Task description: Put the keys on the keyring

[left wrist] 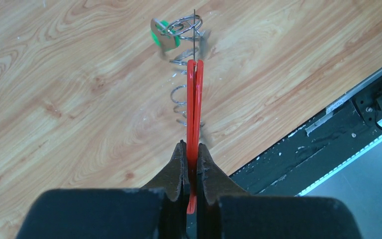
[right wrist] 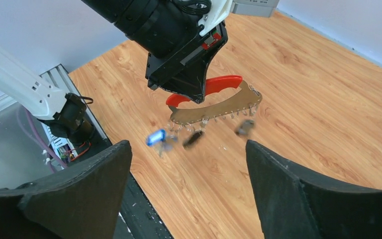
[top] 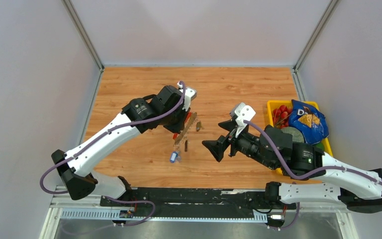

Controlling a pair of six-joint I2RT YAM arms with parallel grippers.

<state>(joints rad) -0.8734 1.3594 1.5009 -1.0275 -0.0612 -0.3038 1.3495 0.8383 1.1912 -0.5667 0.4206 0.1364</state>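
One keyring bunch [top: 185,130], held up over the middle of the wooden surface [top: 238,84] and gripped by its single red tag [right wrist: 219,84] in the left jaws; clenched flat on the tag, seen edge-on from the left wrist, its far end poking out past the tips.

Just under the tag, one tan-brown curved strap [right wrist: 214,108], lying roughly level; along its lower edge a row of small wire rings [left wrist: 179,94]. Several, too fine to count.

Dangling from those rings:
- one blue piece [right wrist: 155,137], at the end nearer the arm bases;
- one green piece [left wrist: 165,36], at the far end in the left wrist view;
- two dark pieces [right wrist: 194,138], both blurred, one near the blue piece, the other [right wrist: 243,127] toward the strap's opposite end.

Cannot tell which of the two is the key; cannot tell either whether the lowest piece touches the surface.

To the right of the bunch, the right jaws: spread wide, nothing between them, aimed at the bunch yet apart from it; two black fingers [right wrist: 69,194] framing the strap in the right wrist view.

Further out, two arms, left arm [top: 109,134] and right arm [top: 338,172]; at the right edge of the surface, one yellow bin [top: 277,103], holding one blue snack bag [top: 308,122], a cluster of red pieces [top: 281,115] and one grey round item [top: 292,133], partly hidden.
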